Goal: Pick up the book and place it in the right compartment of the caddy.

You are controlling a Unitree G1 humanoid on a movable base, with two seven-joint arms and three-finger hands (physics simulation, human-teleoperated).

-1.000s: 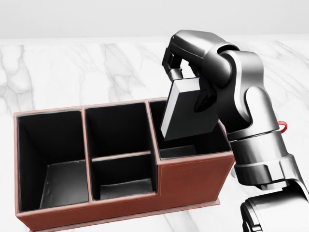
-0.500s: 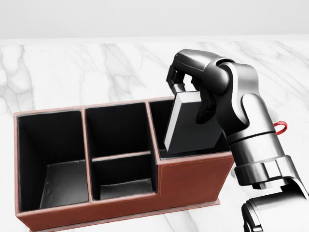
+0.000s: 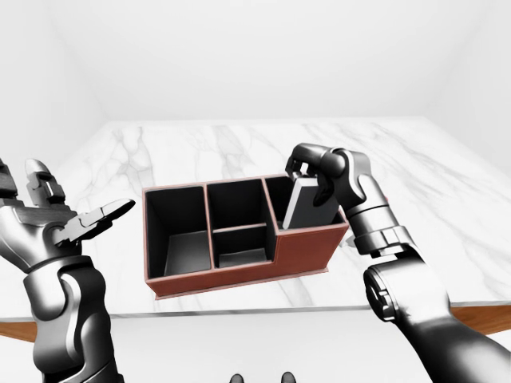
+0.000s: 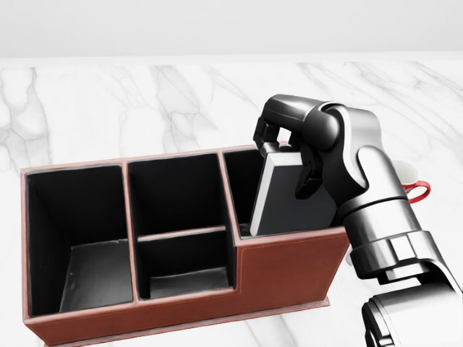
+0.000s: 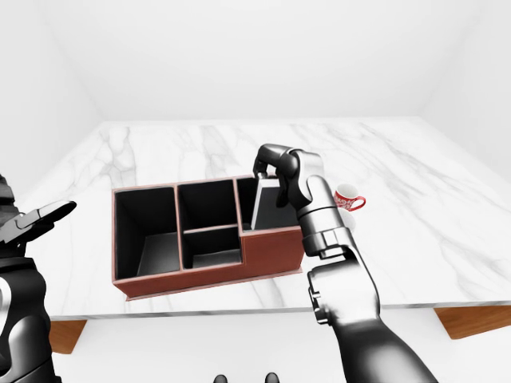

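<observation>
The book (image 4: pixel 289 201), dark grey with a pale edge, stands tilted in the right compartment of the red-brown caddy (image 4: pixel 289 264). Its lower part is hidden behind the caddy's near wall, and its top sticks up above the rim. My right hand (image 4: pixel 288 160) is shut on the book's top, with the fingers curled over the upper edge. In the left-eye view my left hand (image 3: pixel 76 217) hangs open and empty, off the caddy's left side. The caddy's left, upper-middle and lower-middle compartments hold nothing.
A red and white mug (image 5: pixel 348 198) stands on the marble table (image 3: pixel 447 207) just right of the caddy, behind my right forearm. The table's near edge runs along the bottom of the eye views, with wooden trim (image 5: pixel 471 319) at the corners.
My right hand has moved down with the book, so the book now reaches deeper into the right compartment and stands more upright. The caddy has not moved.
</observation>
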